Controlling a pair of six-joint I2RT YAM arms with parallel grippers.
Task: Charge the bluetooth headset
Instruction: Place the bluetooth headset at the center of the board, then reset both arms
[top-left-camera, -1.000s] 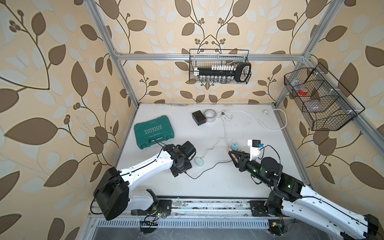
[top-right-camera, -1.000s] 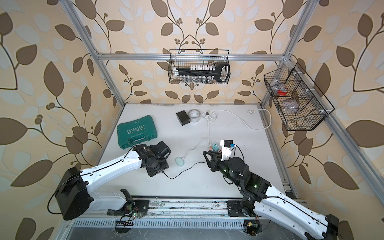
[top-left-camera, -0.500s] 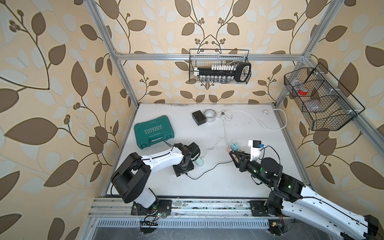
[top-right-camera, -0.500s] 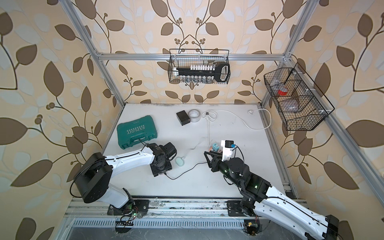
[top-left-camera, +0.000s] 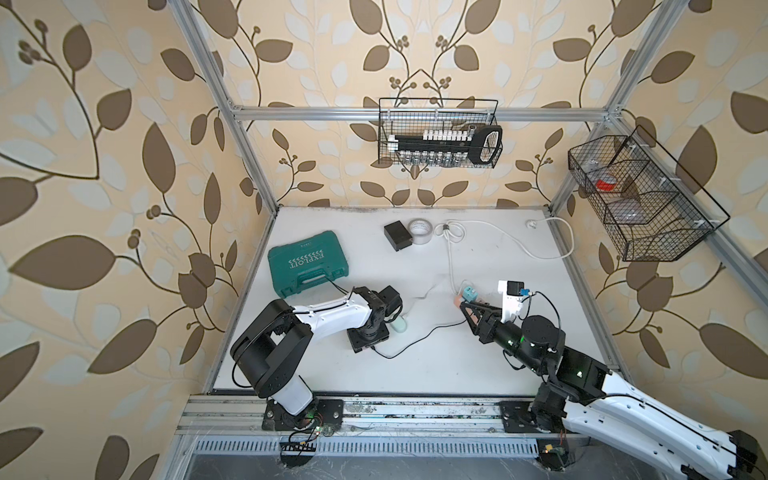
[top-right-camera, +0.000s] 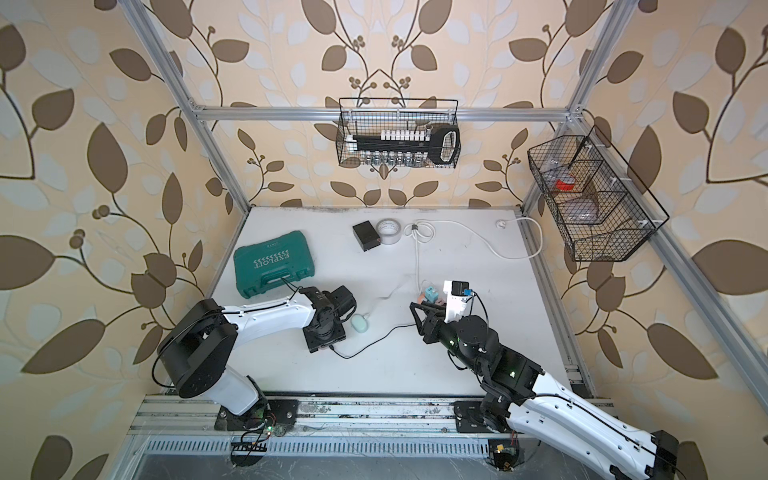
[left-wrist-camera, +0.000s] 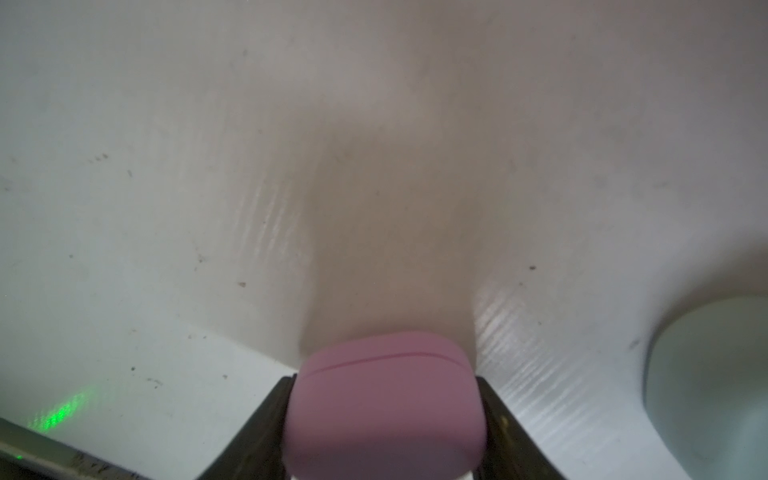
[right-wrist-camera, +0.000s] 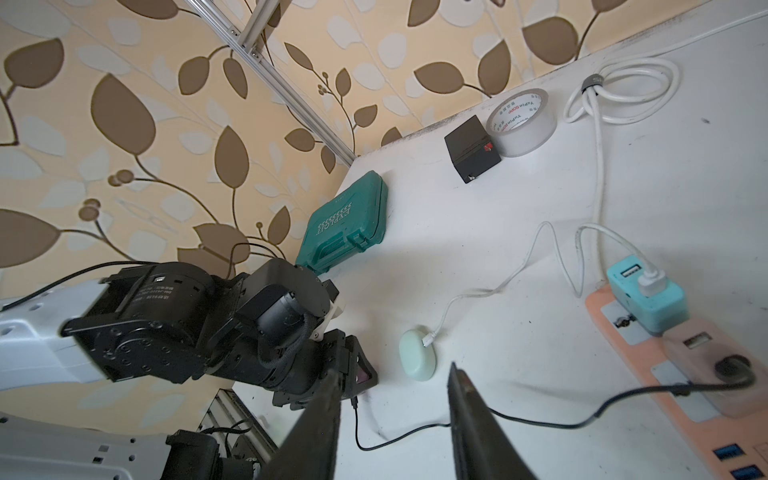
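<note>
The bluetooth headset is a pink case (left-wrist-camera: 386, 403), and my left gripper (left-wrist-camera: 386, 386) is shut on it, one black finger (left-wrist-camera: 266, 419) on each side. That gripper (top-left-camera: 368, 338) points down at the table; whether the case touches it I cannot tell. The black cable (top-left-camera: 415, 340) is plugged into the pink case in the left gripper (right-wrist-camera: 353, 374). It runs to the pink power strip (right-wrist-camera: 681, 374). My right gripper (right-wrist-camera: 392, 374) hangs open and holds nothing, above the cable near the strip.
A mint case (top-left-camera: 400, 325) with a white cable (right-wrist-camera: 498, 286) plugged in lies right of the left gripper. A teal adapter (right-wrist-camera: 648, 299) sits on the strip. A green toolbox (top-left-camera: 307, 263), black box (top-left-camera: 397, 235) and tape roll (top-left-camera: 420, 230) stand farther back.
The left arm has folded in toward the table's middle, and its gripper has come down lower beside the mint case, still holding the pink case. The right arm has barely moved.
</note>
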